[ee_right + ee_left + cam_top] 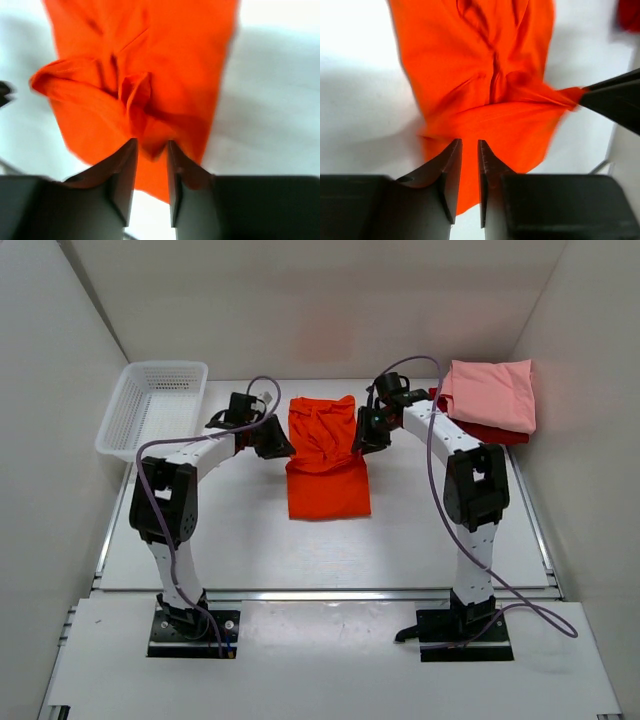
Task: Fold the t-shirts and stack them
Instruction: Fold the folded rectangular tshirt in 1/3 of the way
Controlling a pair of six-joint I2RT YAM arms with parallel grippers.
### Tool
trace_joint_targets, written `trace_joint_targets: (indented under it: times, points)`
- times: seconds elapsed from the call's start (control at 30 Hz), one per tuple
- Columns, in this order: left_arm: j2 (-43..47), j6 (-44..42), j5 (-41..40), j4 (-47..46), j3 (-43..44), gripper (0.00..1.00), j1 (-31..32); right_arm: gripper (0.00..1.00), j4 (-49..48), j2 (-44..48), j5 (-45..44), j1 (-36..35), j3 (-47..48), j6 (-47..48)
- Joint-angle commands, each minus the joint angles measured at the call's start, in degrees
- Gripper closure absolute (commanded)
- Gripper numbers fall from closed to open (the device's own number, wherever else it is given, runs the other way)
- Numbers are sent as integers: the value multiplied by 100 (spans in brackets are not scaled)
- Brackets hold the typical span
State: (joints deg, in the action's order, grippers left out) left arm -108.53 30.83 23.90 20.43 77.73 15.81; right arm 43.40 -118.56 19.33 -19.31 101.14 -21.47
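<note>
The bright orange t-shirt [326, 458] lies partly folded mid-table, its far half bunched over the flat near half. My left gripper [279, 444] hovers at its left edge; in the left wrist view the jaws [470, 143] stand a narrow gap apart, with orange cloth [490, 75] showing beyond them and nothing pinched. My right gripper [362, 438] is at the shirt's right edge, its jaws [151, 143] parted with a loose lobe of orange cloth [137, 100] between the tips. A folded light pink t-shirt [490, 393] rests on a dark red one [497, 433] at the back right.
A white mesh basket [153, 408] stands at the back left, beside the left arm. White walls close in the table on both sides and at the back. The right gripper's dark fingers [615, 102] reach into the left wrist view, touching the shirt's pulled corner.
</note>
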Motion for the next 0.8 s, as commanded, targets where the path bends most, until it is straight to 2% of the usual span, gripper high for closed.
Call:
trace_joint_targets:
  times: [0.0,0.07,0.17,0.23,0.33,0.37,0.5,0.63,0.77]
  points:
    - [331,643,747,-1144,-143,57,-315,66,302,174,-622,59,215,284]
    - [630,565,556,-1147,-625,57,-289,47,39,499,-816,76,-319,126]
    - [1079,345,388,-1015,-1302,52,-149,35,-560,1227,-695,155,-1566,30]
    - [1534,161,142,-839,-1795,50,43,34,-954,1738,-571,182,-2237,-85]
    - [2115,116,-840,-741,-2586,49,535,34,-1428,2169,-221,217,-3492,-322]
    - [2212,160,-1026,-768,-2962,49,728,35,-1509,2284,-167,182,-3644,-461]
    - [2687,835,-1519,-1268,-4044,49,932,35,-2386,2662,324,94,-4776,-1085]
    - [2592,1109,-1774,-1699,-4266,46,1002,35,-3125,2690,703,85,-5394,-1535]
    - [2425,1434,-1854,-2251,-4381,44,985,35,-3504,2479,923,51,-5509,-1781]
